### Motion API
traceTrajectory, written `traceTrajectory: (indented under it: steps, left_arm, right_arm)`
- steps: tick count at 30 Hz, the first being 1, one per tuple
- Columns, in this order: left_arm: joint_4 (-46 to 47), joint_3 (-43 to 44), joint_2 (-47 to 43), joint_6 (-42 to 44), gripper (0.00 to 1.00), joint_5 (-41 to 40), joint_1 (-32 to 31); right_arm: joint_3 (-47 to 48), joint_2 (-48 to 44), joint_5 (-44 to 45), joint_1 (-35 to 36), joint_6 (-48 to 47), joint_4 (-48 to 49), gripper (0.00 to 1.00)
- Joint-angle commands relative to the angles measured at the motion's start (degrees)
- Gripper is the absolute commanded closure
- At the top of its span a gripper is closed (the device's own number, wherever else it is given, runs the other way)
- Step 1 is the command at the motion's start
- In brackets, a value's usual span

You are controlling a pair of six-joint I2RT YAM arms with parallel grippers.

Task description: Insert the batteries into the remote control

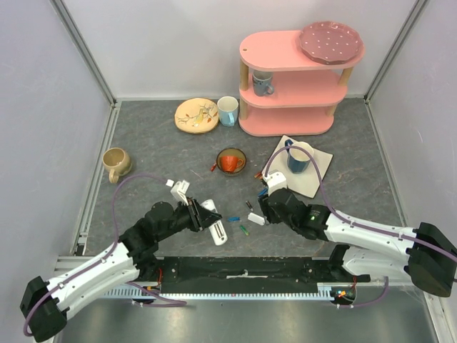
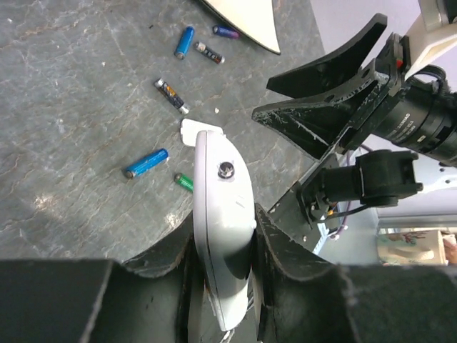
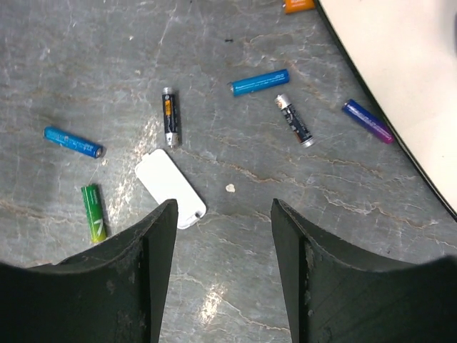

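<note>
My left gripper [image 1: 208,219] is shut on the white remote control [image 1: 218,231], holding it by its sides and tilted above the table. In the left wrist view the remote [image 2: 221,207] sits between the fingers [image 2: 282,236]. Several batteries lie loose on the grey table between the arms: a blue one [image 3: 73,141], a green one [image 3: 93,212], a dark one [image 3: 169,116], another blue one [image 3: 260,81] and a purple one [image 3: 367,121]. A small flat white cover [image 3: 170,187] lies among them. My right gripper [image 3: 223,207] is open and empty just above the table, near the cover.
A brown bowl with an orange cup in it stands behind the batteries. A blue cup [image 1: 300,157] stands on a white square plate at the right. A pink shelf [image 1: 289,82], a patterned plate [image 1: 196,115] and a beige mug [image 1: 116,163] stand farther back.
</note>
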Motion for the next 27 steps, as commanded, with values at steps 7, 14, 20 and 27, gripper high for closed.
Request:
traceTrajectory:
  steps: [7,14,20,27]
  left_arm:
    - [27.58,-7.88,4.56,-8.86,0.98,23.06,12.36]
    - [21.63,-6.65,0.35,-6.76,0.98,20.16,12.37]
    - [18.98,-6.91,-1.94,-6.32,0.98,19.54,12.37]
    - [20.12,-8.58,-2.55,-7.55,0.98,19.46,12.37]
  right_arm:
    - [4.68,0.84,1.3,0.14,0.72,3.59,0.39]
    - [8.02,9.71,-2.92,0.23,-7.28,2.0,0.46]
    - [6.62,12.09,-7.23,0.23,-7.82,4.9,0.47]
    - [4.68,11.48,-9.52,1.19,-6.94,7.1,0.53]
